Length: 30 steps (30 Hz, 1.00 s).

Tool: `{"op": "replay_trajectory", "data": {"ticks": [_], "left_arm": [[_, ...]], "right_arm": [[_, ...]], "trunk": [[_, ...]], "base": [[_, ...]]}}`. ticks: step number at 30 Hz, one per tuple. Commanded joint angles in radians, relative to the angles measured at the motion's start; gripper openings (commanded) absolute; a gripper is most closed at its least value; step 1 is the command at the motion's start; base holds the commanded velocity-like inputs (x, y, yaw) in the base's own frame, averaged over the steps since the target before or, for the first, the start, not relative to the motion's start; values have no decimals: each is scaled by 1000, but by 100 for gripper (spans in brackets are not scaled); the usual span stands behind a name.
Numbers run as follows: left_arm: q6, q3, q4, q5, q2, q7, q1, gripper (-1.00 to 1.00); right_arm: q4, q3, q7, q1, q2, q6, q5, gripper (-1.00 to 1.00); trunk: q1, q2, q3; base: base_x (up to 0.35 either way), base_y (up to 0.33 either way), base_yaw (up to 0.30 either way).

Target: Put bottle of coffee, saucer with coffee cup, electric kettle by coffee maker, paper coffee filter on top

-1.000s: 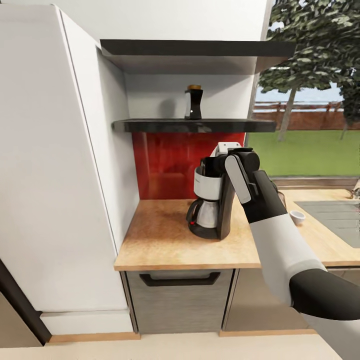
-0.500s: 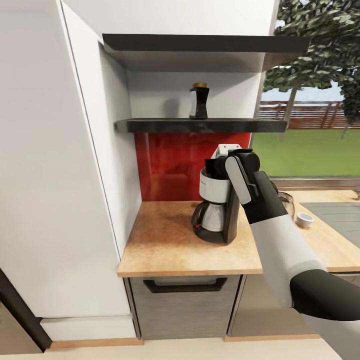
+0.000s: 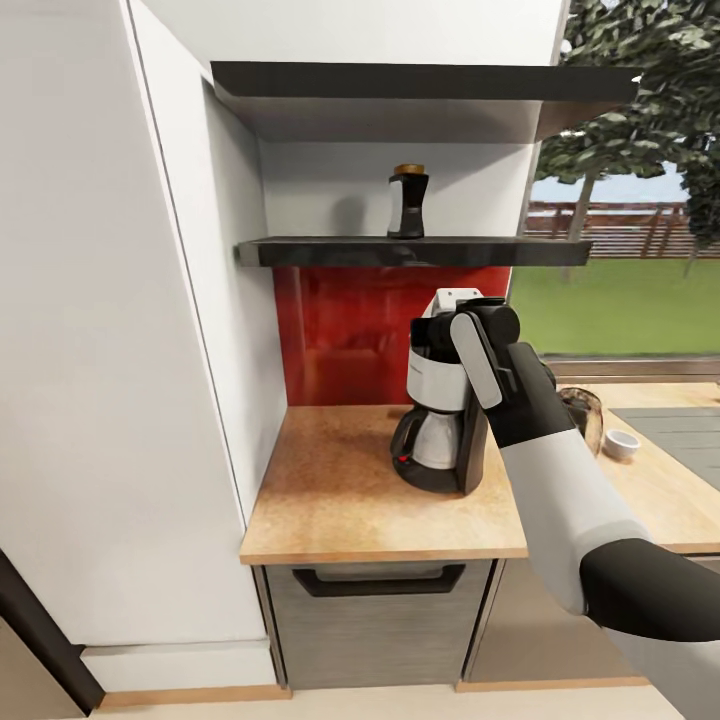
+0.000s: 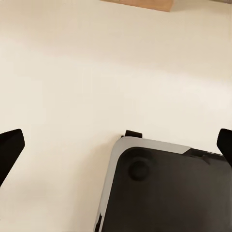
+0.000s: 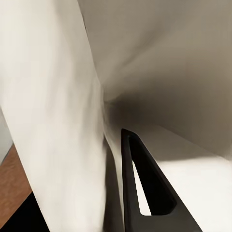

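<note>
A tall white cabinet [image 3: 110,330] fills the left of the frame. A red backsplash [image 3: 345,335] sits at center under the dark shelves. Below it is a grey drawer [image 3: 378,625] with a black handle [image 3: 378,580]. Trees [image 3: 640,100] and lawn [image 3: 615,305] show at upper right.

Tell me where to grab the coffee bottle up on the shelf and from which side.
Grip the coffee bottle around its dark body, below the brown cap. It stands upright near the open front edge of the shelf, with the wall behind it, so a level approach from the front seems best, fingers closing on its two sides.
</note>
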Motion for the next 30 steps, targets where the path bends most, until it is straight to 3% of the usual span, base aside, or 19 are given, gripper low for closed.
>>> {"op": "replay_trajectory", "data": {"ticks": [1, 30], "left_arm": [[-1, 3, -2, -1, 0, 1, 0, 100], [-1, 5, -1, -1, 0, 0, 0, 100]], "right_arm": [[0, 1, -11, -1, 0, 2, -11, -100], [6, 1, -12, -1, 0, 2, -9, -100]], "trunk": [[1, -2, -2], [1, -2, -24]], "base": [[1, 1, 0], [7, -7, 0]]}}
